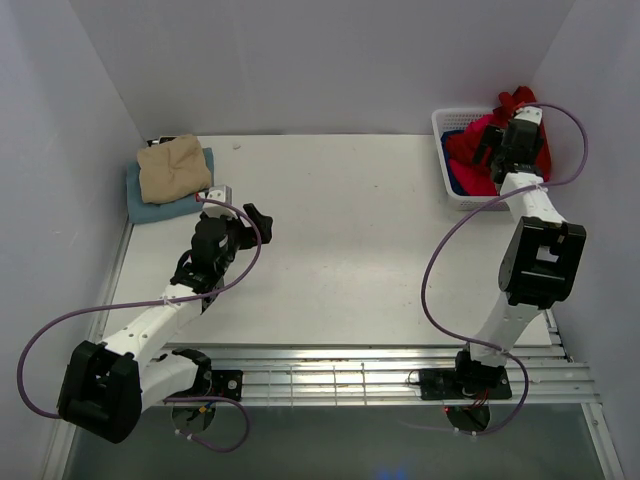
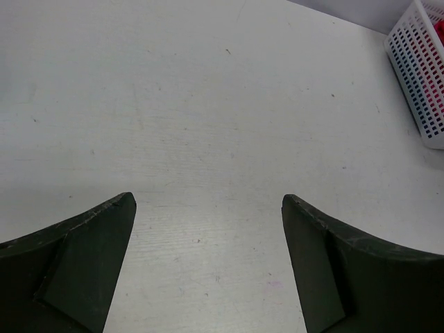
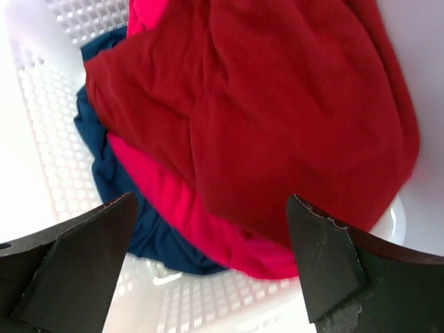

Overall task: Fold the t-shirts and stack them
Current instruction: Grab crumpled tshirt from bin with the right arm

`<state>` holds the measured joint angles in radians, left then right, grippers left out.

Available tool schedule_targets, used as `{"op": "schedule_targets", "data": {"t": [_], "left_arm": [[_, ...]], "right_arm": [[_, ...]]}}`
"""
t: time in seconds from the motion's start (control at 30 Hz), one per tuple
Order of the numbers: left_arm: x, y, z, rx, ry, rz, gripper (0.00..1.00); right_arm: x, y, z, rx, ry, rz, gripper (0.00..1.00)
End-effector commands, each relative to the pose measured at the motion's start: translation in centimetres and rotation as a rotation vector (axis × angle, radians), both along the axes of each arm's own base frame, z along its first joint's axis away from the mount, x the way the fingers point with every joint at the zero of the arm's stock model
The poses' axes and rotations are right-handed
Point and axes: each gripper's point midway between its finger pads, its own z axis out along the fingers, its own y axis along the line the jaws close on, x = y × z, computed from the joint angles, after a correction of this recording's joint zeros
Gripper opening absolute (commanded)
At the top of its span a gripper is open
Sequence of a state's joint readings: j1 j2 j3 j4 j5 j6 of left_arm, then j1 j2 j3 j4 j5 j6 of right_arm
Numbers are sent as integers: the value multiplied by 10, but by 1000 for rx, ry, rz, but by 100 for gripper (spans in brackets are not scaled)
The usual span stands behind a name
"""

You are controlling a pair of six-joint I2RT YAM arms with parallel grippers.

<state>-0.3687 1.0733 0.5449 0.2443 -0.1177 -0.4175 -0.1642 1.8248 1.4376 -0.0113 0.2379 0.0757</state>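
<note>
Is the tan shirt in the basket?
No, the tan shirt lies folded on the light blue shirt at the far left of the table, well away from the basket.

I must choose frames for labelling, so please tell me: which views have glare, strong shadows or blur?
Top external: even light, only soft shadows, sharp. Left wrist: the table is bright but not washed out; the fingers are dark, slightly soft. Right wrist: the white basket is overexposed at its edges; the dark red t-shirt looks a little soft.
</note>
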Motion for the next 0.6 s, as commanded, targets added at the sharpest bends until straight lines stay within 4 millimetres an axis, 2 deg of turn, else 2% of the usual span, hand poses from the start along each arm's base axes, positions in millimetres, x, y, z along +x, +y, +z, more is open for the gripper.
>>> {"op": "schedule_targets", "data": {"t": [0.0, 0.03, 0.07, 0.1, 0.13, 0.17, 0.27, 0.3, 0.33, 0.37, 0.53, 0.57], "left_arm": [[0, 4, 6, 10, -33, 15, 96], [0, 5, 4, 14, -29, 19, 96], [0, 6, 5, 16, -31, 22, 96], [0, 6, 4, 20, -29, 23, 96], [1, 7, 3, 23, -30, 30, 96], [1, 8, 2, 27, -27, 35, 96], [2, 12, -5, 46, -19, 50, 96], [2, 13, -7, 51, -17, 53, 96], [3, 13, -9, 57, -14, 56, 96], [3, 14, -13, 62, -2, 59, 96], [4, 12, -20, 60, 17, 54, 96], [4, 12, -20, 60, 14, 56, 96]], "right_arm": [[27, -13, 21, -64, -59, 1, 93], [30, -17, 17, -73, -38, -10, 95], [40, -19, 32, -85, -54, -11, 95], [46, -21, 11, -82, -7, -13, 97], [48, -24, 2, -83, 28, -24, 98], [57, -27, -4, -82, 36, -26, 98], [64, -25, -21, -69, 74, -16, 100], [69, -26, -32, -60, 91, -18, 95], [70, -26, -39, -58, 107, -20, 93], [68, -26, -55, -51, 148, -20, 91], [51, -40, -73, -85, 228, -103, 84], [48, -41, -72, -91, 229, -111, 77]]}}
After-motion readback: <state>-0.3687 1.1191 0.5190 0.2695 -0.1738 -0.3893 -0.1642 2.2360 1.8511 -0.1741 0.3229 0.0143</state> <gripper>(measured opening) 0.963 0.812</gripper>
